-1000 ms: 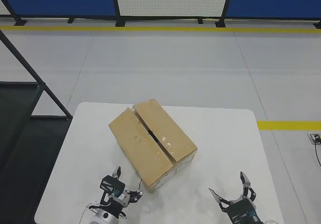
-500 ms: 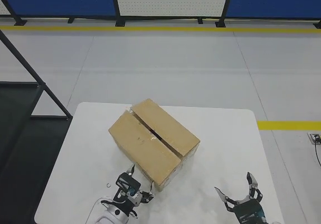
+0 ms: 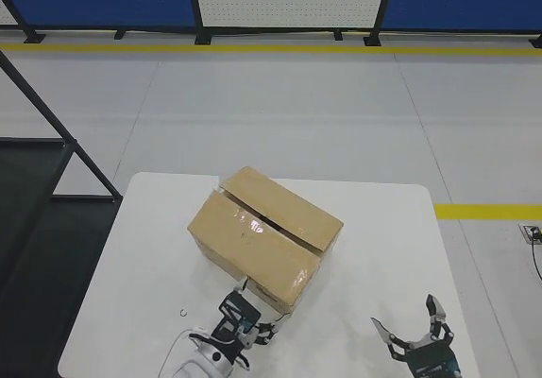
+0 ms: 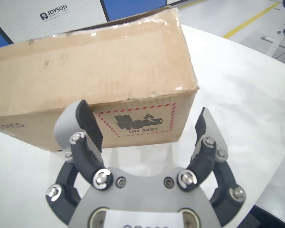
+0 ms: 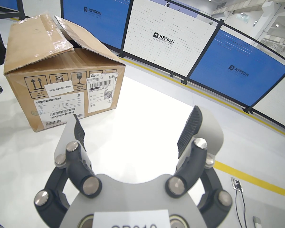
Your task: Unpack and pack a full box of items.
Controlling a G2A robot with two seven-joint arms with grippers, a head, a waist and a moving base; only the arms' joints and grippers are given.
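Table [image 3: 384, 236]: white, rounded corners. Cardboard box [image 3: 266, 236]: on table, approx. mid-top, set askew to table edges; top flaps folded down, taped, centre seam gaping slightly. L gripper [image 4: 143, 107]: jaws spread wide, nothing held; low over table, just beside box's near end face w/ red-hatched label [image 4: 142, 123]; contact w/ box can't be told. R gripper [image 5: 135, 112]: jaws spread, nothing held; by table's front edge, well apart from box.
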